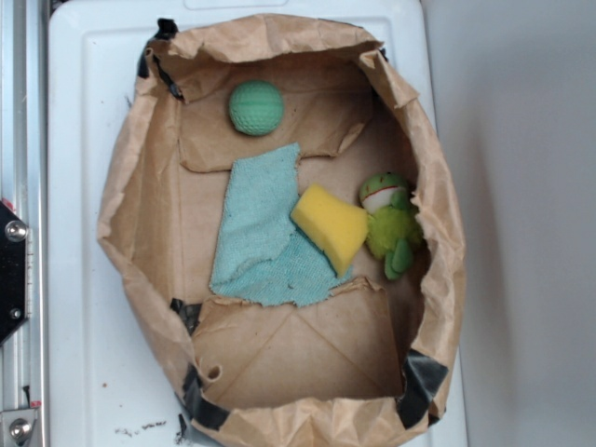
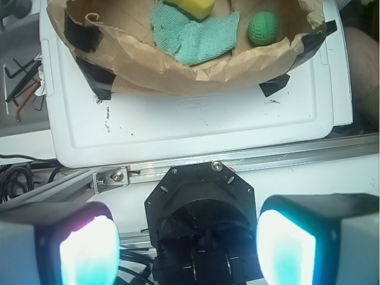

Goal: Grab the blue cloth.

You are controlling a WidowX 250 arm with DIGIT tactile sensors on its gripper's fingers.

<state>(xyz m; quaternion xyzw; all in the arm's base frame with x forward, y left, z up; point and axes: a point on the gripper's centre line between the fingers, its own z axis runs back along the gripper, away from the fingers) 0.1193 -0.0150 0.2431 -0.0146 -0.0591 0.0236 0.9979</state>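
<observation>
**Operator:** Where does the blue cloth lie, and what is around it?

**Inspector:** The blue cloth [image 1: 258,233] lies flat on the floor of the paper bag [image 1: 126,177], near the middle and toward the left side in the exterior view. A yellow sponge [image 1: 331,224] rests on its right edge, overlapping it. A green ball [image 1: 255,107] sits just beyond its far corner, apart from it. A green toy [image 1: 392,228] lies beside the sponge, against the bag wall.

**Operator:** And the gripper?

**Inspector:** In the wrist view your fingers [image 2: 89,249] stand wide apart with nothing between them. The gripper [image 2: 187,246] is well back from the bag, over the robot's own base and the rail, so the approach is not yet made.

**Operator:** Where should I take hold?

**Inspector:** I judge the left half of the cloth the better target: it is bare, well clear of the sponge and the ball. Come down from above so you clear the raised bag rim rather than push through it. Keep the fingers wide until they press into the cloth, then close to pinch up a fold; flat terry gives little edge to catch.

**Operator:** Risks?

**Inspector:** Grip near the sponge and you may pinch it or drag it along. Descend too near the bag wall and you may snag the paper.
</observation>
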